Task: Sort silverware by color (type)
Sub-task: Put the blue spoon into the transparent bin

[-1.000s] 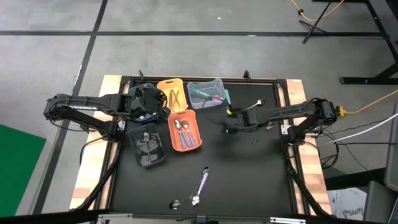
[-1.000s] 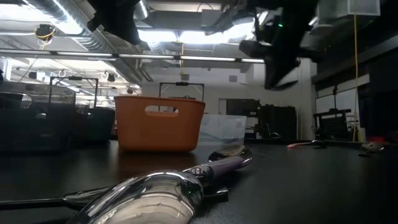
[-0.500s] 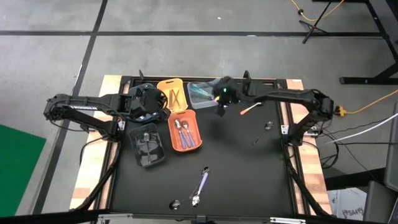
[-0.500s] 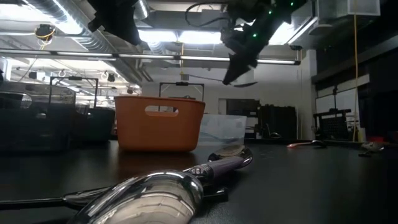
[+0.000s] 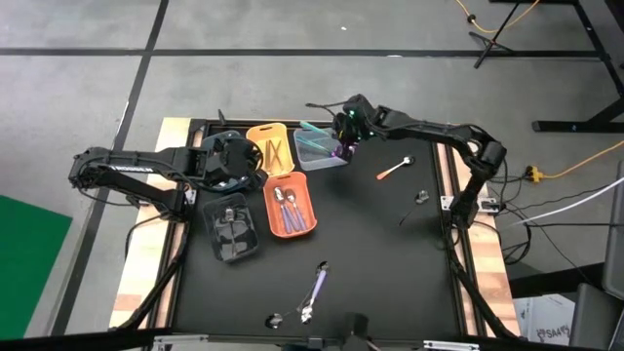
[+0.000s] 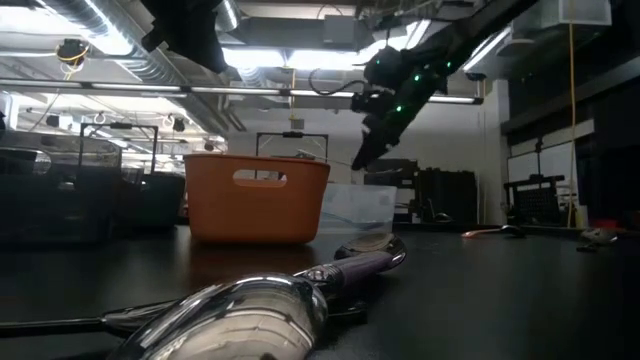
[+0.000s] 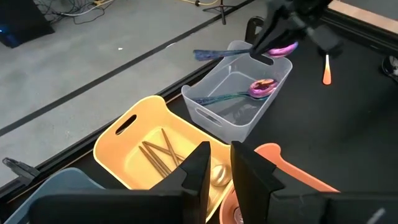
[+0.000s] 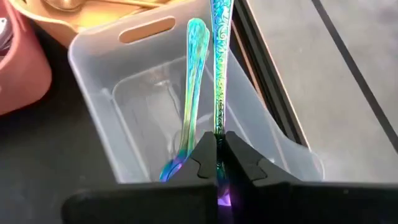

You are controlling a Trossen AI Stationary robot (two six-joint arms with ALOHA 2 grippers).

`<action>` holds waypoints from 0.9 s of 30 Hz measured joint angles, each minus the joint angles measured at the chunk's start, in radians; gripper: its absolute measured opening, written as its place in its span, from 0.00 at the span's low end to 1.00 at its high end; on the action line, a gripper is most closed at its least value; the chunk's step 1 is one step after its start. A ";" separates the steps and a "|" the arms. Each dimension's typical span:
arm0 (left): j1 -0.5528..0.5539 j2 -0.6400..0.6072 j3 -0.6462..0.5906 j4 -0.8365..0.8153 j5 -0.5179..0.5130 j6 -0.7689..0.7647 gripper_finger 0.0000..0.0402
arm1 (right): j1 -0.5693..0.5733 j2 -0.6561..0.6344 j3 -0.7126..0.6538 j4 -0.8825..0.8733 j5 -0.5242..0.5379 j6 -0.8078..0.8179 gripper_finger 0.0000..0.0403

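Right gripper (image 5: 344,136) moved from mid-table, beside the orange-red spoon (image 5: 393,170), to above the clear bin (image 5: 320,149). Carried along: an iridescent utensil (image 8: 218,68), clamped between the fingers, over the bin.

Black bin (image 5: 234,226) contents too dark, possibly black pieces; foreground spoon (image 6: 230,310) blurred.

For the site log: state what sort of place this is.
Probably a robotics lab or workshop: bare concrete floor with cables, exposed ceiling ducting, and a black work table holding sorting bins, the right hand above the clear bin.
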 joint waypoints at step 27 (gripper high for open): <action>0.000 0.000 0.000 0.000 0.000 0.000 0.14 | -0.012 0.162 0.000 0.132 -0.085 -0.011 0.01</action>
